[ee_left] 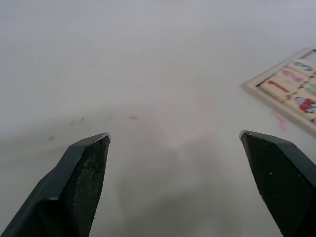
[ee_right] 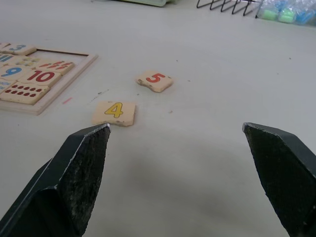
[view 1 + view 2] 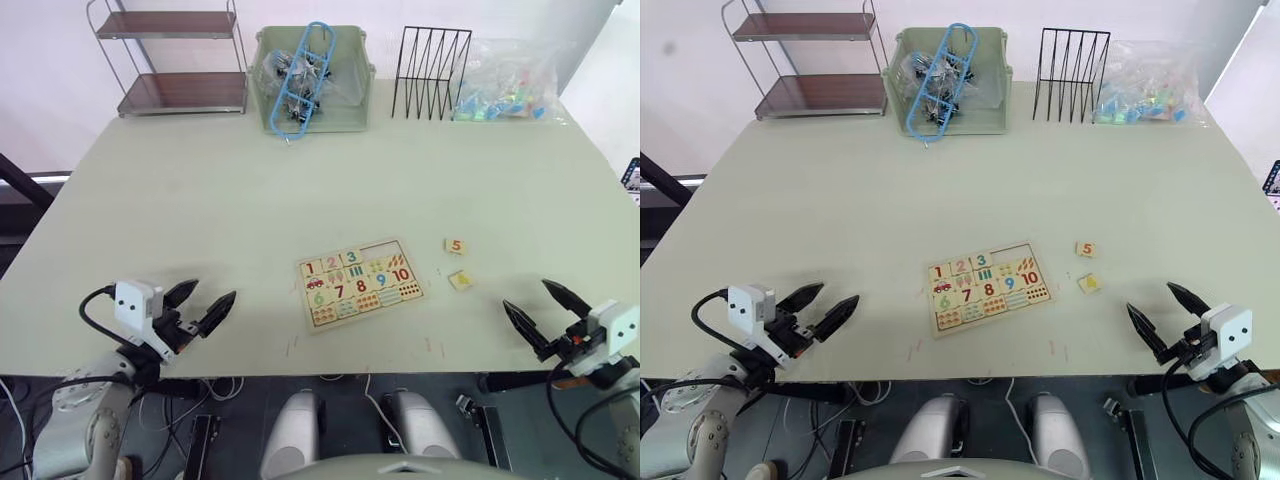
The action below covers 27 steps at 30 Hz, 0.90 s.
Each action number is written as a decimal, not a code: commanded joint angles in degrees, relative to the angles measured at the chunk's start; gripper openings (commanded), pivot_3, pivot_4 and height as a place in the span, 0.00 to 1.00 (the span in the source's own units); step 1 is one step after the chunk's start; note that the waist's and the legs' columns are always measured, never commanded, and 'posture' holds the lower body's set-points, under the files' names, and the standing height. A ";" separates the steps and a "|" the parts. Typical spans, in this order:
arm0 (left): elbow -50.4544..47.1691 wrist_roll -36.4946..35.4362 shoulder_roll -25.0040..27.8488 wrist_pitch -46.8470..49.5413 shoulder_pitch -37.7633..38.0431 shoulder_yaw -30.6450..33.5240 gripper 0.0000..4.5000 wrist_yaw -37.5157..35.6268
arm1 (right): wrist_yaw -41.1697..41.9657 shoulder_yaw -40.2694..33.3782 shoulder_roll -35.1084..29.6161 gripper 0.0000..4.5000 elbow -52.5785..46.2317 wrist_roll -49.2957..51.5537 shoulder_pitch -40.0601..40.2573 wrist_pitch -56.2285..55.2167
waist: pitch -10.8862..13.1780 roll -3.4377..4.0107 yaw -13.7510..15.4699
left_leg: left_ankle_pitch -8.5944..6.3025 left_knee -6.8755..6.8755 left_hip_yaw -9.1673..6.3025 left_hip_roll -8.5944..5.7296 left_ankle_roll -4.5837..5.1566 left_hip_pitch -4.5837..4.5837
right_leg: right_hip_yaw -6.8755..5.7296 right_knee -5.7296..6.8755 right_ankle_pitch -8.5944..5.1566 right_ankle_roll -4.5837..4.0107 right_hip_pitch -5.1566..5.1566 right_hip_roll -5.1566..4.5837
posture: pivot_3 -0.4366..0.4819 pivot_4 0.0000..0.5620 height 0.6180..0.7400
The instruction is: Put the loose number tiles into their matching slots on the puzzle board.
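Jaws spread wide and empty, the right gripper (image 3: 549,308) sits nearer the flat light-wood yellow-4 tile (image 2: 114,112), just ahead toward the light-wood puzzle board (image 3: 359,282); the left gripper (image 3: 200,306), also wide open, waits across the board.

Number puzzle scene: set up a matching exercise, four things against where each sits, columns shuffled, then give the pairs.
Things:
1. tile 4
2. tile 5
3. tile 3
4. right gripper

Places:
A. seated in the puzzle board's top row
B. loose on the table, farther from the robot
C. loose on the table, nearer the robot
D. open, near the table's front edge

Pairs: 1-C, 2-B, 3-A, 4-D
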 commanded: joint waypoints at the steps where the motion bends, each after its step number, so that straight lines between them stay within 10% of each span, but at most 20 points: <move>1: -2.93 -1.56 2.04 -0.92 -1.70 -1.14 0.99 -3.23 | 2.82 -0.87 -2.33 1.00 -1.47 1.37 -0.23 0.06 | 0.00 0.00 -0.02 | 0.00 0.00 0.00 0.00 0.00 0.00 | 0.00 0.00 0.00 0.00 0.00 0.00 | 0.48 0.27 1.00; 15: 2.45 -3.92 10.29 -6.09 -8.57 -4.60 0.99 -23.62 | 12.83 3.43 -11.35 1.00 3.65 0.79 -9.72 6.10 | 0.02 0.01 -0.13 | 0.00 -0.03 0.12 -0.08 0.00 -0.02 | -0.06 -0.01 0.01 0.01 0.00 0.08 | 0.48 0.27 1.00; 27: 5.55 -6.87 13.21 -8.66 -8.60 -4.02 0.99 -35.96 | 0.23 11.11 -6.47 1.00 -2.84 -6.33 -12.36 14.29 | 0.03 0.03 -0.07 | 0.00 -0.02 0.07 -0.05 0.00 -0.03 | -0.07 0.00 0.01 0.00 -0.01 0.06 | 0.48 0.27 1.00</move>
